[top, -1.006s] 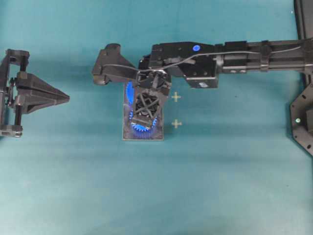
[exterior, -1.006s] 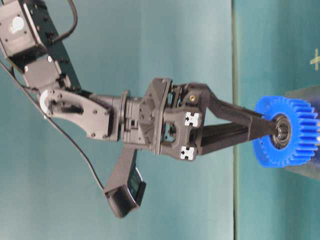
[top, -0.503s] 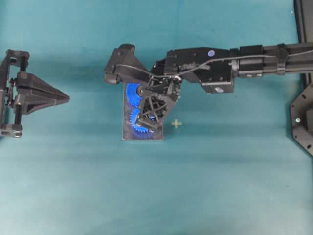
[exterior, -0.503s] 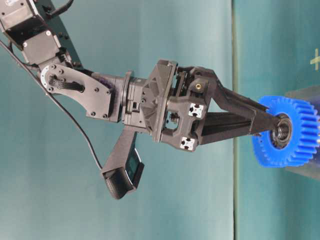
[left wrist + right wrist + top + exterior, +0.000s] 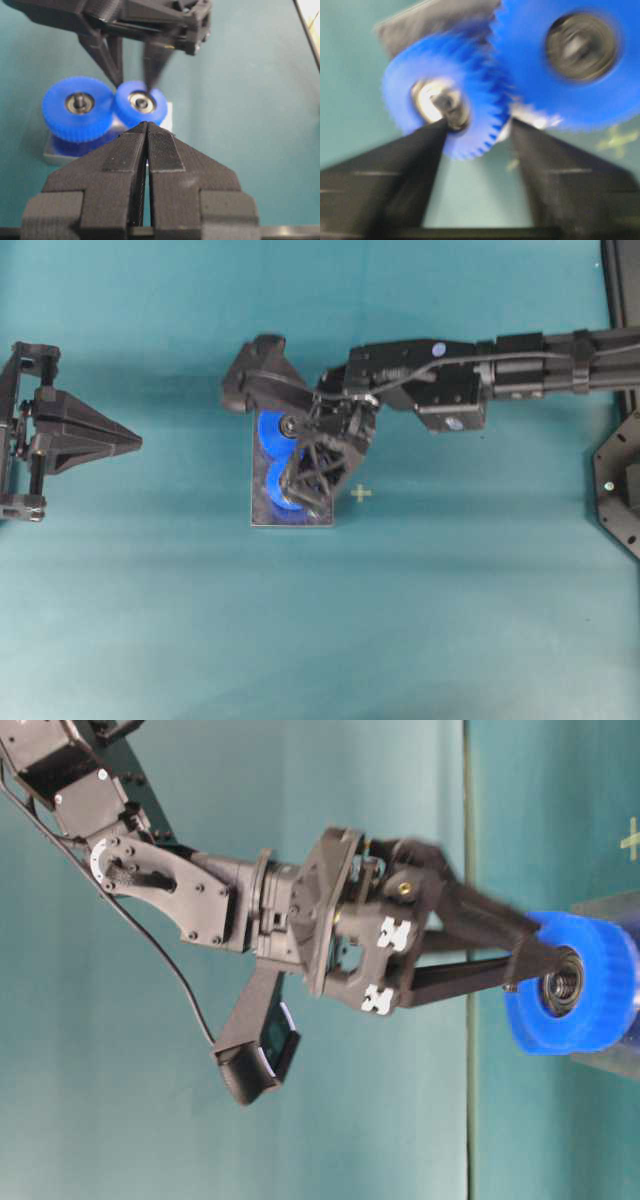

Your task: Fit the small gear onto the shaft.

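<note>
On grey plate (image 5: 55, 152): small gear (image 5: 140, 103) beside larger gear (image 5: 78, 110); no legible writing

The left gripper (image 5: 146, 131), a pair of ribbed black plastic fingers (image 5: 125, 155), fills the lower frame with its tips pressed together. Just beyond the tips sits the small bright-blue plastic gear (image 5: 140, 104) with a silver hub, on a grey metal plate (image 5: 57, 152). To its left, touching it, is a larger blue toothed gear (image 5: 77, 114). Above them, the right gripper (image 5: 133, 75) points down, its tips parted over the small gear.
</note>
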